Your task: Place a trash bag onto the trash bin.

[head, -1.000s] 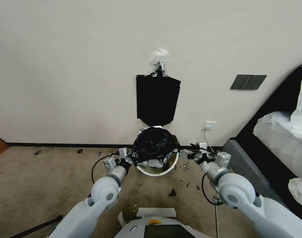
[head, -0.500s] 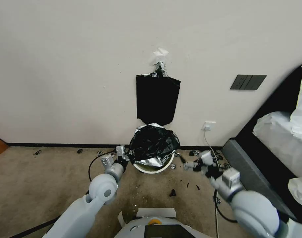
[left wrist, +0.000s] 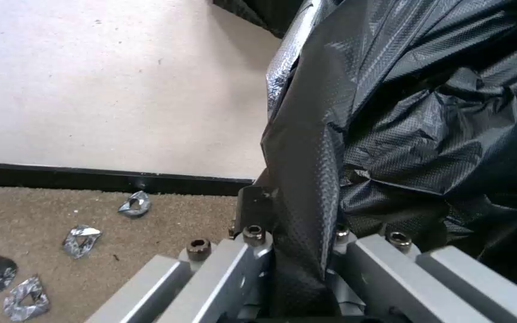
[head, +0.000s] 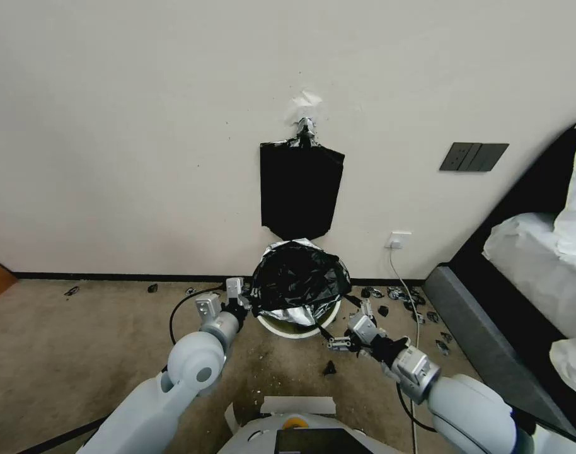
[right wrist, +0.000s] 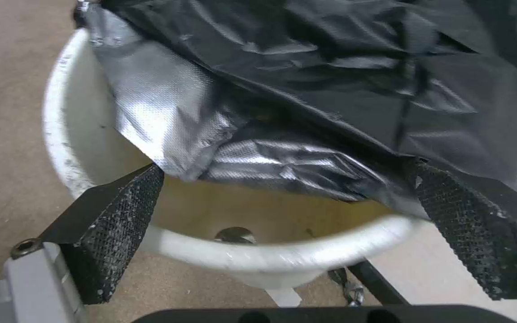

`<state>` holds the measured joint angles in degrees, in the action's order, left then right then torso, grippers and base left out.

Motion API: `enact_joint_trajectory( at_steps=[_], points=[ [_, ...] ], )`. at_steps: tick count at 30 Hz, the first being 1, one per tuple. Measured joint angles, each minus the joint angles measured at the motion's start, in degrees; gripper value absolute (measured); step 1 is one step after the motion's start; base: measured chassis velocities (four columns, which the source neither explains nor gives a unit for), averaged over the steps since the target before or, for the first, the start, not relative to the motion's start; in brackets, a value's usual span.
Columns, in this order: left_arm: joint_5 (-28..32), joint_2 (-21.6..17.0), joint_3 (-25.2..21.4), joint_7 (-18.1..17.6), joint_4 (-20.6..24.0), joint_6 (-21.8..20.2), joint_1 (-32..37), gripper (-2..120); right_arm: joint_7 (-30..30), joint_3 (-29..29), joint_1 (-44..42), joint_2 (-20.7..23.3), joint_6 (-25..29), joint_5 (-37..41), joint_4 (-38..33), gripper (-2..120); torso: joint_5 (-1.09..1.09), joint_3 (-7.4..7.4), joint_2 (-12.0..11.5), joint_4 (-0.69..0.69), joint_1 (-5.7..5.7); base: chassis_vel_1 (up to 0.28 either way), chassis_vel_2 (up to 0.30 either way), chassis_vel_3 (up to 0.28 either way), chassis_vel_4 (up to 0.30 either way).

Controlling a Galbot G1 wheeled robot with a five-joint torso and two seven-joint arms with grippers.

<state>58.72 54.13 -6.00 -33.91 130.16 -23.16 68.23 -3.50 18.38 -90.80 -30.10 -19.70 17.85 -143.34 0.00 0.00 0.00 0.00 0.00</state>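
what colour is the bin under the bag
Cream-white trash bin, clearest in the right wrist view, beneath the black trash bag.

We see the bag (head: pixel 299 280) as glossy black with a fine woven texture, its folds flashing silver-grey (right wrist: pixel 168 130). The bin (right wrist: pixel 73 130) is cream-white, yellowish inside. The right gripper (right wrist: pixel 288 215) has black pads (right wrist: pixel 121 224) with a fine mesh pattern on grey metal. The carpet (head: pixel 80 340) is beige, the wall (head: pixel 143 126) off-white with a black skirting (left wrist: pixel 91 179).
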Motion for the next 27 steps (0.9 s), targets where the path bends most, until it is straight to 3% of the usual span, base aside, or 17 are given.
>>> enact_joint_trajectory(
  at_steps=[5, 7, 11, 15, 17, 18, 27],
  points=[
    [0.08, 0.56, 0.83, 0.04, -0.11, -0.44, -0.65, 1, 0.56, -1.84, 4.63, 2.61, -1.10, 1.45, 0.20, 96, 0.00, 0.00, 0.00, 0.01, 0.00, 0.000, 0.000, 0.000, 0.000],
    [0.23, 0.93, 0.89, -0.06, -0.24, -0.54, -0.69, 1, 0.58, -2.08, 5.16, 3.08, -0.37, 1.35, 0.65, 85, 0.00, 0.00, 0.00, 0.00, 0.00, 0.000, 0.000, 0.000, 0.000],
    [0.71, 0.97, 0.89, -0.29, -0.25, -0.67, -0.67, 1, 0.82, -2.10, 5.00, 3.10, 0.41, 0.03, 1.03, 77, 0.00, 0.00, 0.00, 0.00, 0.00, 0.000, 0.000, 0.000, 0.000],
    [2.86, 0.84, 0.65, -1.29, -0.03, -1.39, -0.95, 1, 2.22, -2.06, 3.87, 3.05, 2.03, -4.46, 1.73, 56, 0.00, 0.00, 0.00, 0.00, 0.00, 0.000, 0.000, 0.000, 0.000],
    [2.96, 0.80, 0.64, -1.31, 0.02, -1.41, -0.97, 1, 2.41, -2.06, 3.83, 3.07, 2.14, -5.01, 1.87, 55, 0.00, 0.00, 0.00, 0.00, 0.00, 0.000, 0.000, 0.000, 0.000],
    [3.17, 0.70, 0.62, -1.33, 0.27, -1.45, -0.97, 1, 2.89, -2.06, 3.77, 3.26, 2.71, -6.86, 2.45, 47, 0.00, 0.00, 0.00, 0.00, 0.00, 0.000, 0.000, 0.000, 0.000],
    [3.15, 0.46, 0.49, -1.02, 1.65, -1.66, 0.13, 1, 2.76, -1.90, 4.06, 3.84, 3.16, -9.35, 3.44, 17, 0.00, 0.00, 0.00, 0.00, 0.00, 0.000, 0.000, 0.000, 0.000]
  ],
)
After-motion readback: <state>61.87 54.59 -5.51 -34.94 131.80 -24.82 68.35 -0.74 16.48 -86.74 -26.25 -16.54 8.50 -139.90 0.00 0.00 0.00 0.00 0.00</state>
